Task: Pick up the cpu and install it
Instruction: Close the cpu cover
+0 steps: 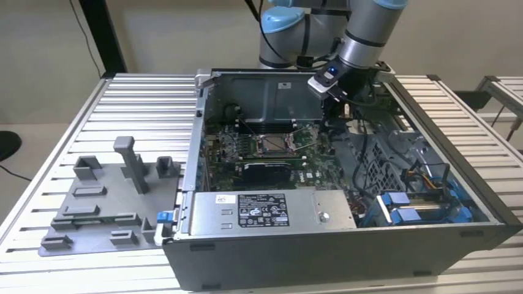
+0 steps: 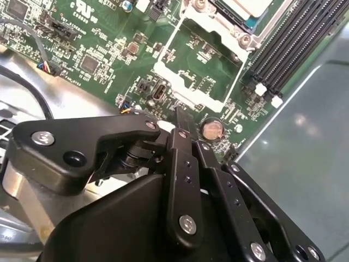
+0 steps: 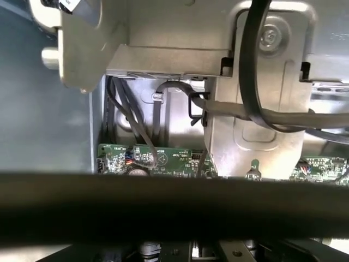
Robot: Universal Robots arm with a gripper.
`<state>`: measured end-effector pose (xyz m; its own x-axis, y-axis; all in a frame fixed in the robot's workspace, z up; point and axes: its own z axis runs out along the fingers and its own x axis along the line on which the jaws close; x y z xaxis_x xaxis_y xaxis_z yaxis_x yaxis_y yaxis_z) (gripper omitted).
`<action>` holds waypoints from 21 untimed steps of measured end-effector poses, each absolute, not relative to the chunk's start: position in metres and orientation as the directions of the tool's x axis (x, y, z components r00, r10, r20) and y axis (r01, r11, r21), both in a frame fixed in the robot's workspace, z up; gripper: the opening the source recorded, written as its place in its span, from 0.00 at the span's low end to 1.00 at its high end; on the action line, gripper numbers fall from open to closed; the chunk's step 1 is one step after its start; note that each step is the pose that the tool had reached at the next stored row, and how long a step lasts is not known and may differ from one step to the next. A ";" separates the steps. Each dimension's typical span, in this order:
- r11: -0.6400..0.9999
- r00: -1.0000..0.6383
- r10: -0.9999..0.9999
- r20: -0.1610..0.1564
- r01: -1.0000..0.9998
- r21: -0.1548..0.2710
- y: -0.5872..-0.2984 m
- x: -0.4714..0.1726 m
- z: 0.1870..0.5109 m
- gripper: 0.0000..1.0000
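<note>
My hand hangs inside the open computer case, upper centre; can't tell its grip state. Ribbed metal surface underneath, grey fixture lower left, beige wall behind.

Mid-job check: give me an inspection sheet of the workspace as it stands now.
Surface: slatted metal table bearing the open computer case.
Job's things: cpu cannot be picked out for certain; socket sits on the motherboard.
Clutter: grey fixture tray at the exterior view's left of the case.
Grippers: claw hangs inside the case, over the motherboard near the socket.
Cables: black cables run over a metal bracket.
Surroundings: pale wall; second table.
</note>
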<state>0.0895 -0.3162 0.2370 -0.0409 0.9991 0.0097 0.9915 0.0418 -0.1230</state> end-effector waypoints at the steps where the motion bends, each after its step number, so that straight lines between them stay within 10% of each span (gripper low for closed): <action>1: 0.044 -0.043 0.999 0.010 0.991 -0.124 -0.316 0.090 0.236 0.00; 21: 0.060 -0.056 0.998 0.024 0.982 -0.181 -0.318 0.092 0.218 0.00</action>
